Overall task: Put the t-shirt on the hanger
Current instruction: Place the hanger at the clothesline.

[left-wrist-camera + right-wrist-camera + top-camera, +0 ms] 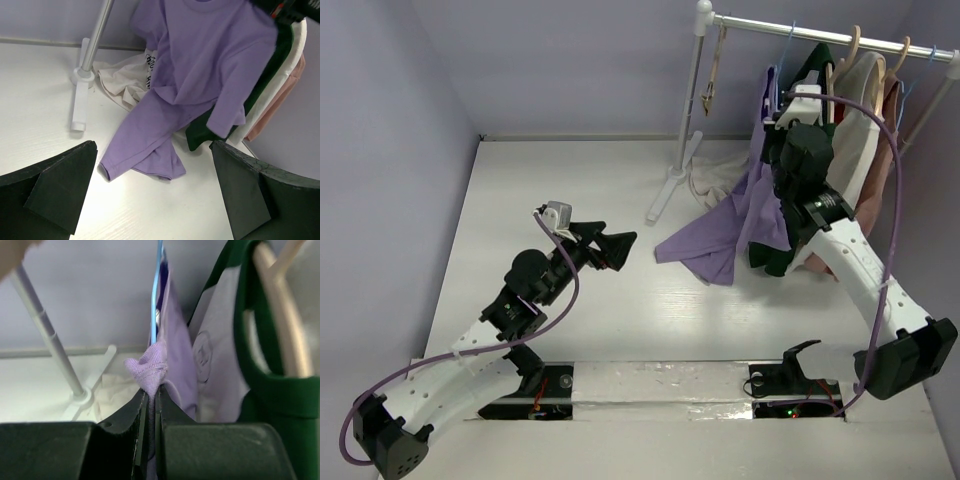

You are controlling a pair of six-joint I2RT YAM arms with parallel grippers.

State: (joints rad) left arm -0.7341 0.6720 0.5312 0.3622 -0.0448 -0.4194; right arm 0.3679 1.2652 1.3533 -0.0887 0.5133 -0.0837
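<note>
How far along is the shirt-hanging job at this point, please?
Done: the t-shirt hangs up at the rail beside the hanger. In hand: the right hand pinches its fabric by the wire; the left hand is open, apart. Left: seating unconfirmed; its lower part lies on the table.

T-shirt (pixel 200 60): plain lavender, soft, unprinted. The upper part is held high near the clothes rail (pixel 820 32), with the round neckline at the top. The body slopes down and to the left. Its lower end lies crumpled and folded over itself on the white table (pixel 570 200). One sleeve hangs loose in front of a dark green garment (pixel 280 55). A bunched fold near the top is pinched between the closed fingers of the right gripper (pixel 152 392).

Hanger (pixel 156 290): thin light-blue wire, seen edge-on as a near-vertical line. It rises straight above the pinched fold, against the shirt fabric. Whether the shoulders sit on the wire cannot be told.
</note>
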